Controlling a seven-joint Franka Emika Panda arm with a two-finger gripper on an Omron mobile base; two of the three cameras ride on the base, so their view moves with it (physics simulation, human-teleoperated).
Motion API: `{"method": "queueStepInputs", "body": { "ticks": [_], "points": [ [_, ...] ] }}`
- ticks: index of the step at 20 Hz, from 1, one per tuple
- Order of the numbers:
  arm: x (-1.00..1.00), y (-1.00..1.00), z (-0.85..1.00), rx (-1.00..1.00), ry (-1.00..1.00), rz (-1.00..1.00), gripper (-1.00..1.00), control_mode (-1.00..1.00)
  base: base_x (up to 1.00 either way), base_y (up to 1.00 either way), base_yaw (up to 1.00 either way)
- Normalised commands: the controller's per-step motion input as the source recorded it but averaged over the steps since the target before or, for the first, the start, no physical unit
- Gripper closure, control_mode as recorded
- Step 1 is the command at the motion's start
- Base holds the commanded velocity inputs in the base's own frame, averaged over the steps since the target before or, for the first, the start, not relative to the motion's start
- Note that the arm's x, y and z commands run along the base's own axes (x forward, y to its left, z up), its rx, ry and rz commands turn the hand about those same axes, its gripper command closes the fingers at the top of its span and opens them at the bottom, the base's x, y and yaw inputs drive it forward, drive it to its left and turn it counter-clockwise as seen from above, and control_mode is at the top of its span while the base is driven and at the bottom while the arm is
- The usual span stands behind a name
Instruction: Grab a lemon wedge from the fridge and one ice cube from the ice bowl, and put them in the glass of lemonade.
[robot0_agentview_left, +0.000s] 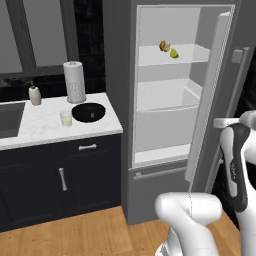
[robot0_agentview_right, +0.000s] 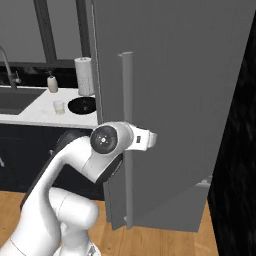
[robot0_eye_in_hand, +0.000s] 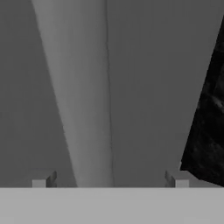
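The pincer (robot0_eye_in_hand: 109, 181) is spread wide around the fridge (robot0_agentview_left: 175, 100) door's bar handle (robot0_eye_in_hand: 81, 109), with a gap on both sides of the bar. The lemon wedge (robot0_agentview_left: 173, 53) is seen on an upper shelf (robot0_agentview_left: 172, 55) beyond the swung-open door, well apart from the pincer.

Shelf (robot0_agentview_left: 187, 54) (fridge) holds lemon wedge (robot0_agentview_left: 174, 53).

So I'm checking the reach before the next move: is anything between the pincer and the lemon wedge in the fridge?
Yes. The open fridge door stands between: the pincer, jaws open, straddles the door handle on its outer side, while the lemon wedge lies on the upper shelf inside.
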Motion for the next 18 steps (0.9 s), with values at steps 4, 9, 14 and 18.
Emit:
{"method": "queueStepInputs", "body": {
  "ticks": [4,9,14,18],
  "points": [
    [-0.68,0.09,1.0,-0.22,0.1,-0.06,-1.0,-1.0,0.0,0.0,0.0],
    [-0.92,0.0,0.99,-0.19,0.07,-0.08,-1.0,-1.0,0.0,0.0,0.0],
    [-0.41,0.3,0.67,-0.29,0.19,-0.01,-1.0,-1.0,0.0,0.0,0.0],
    [0.13,0.98,0.05,-0.37,0.15,0.0,-1.0,-1.0,0.0,0.0,0.0]
  ]
}}
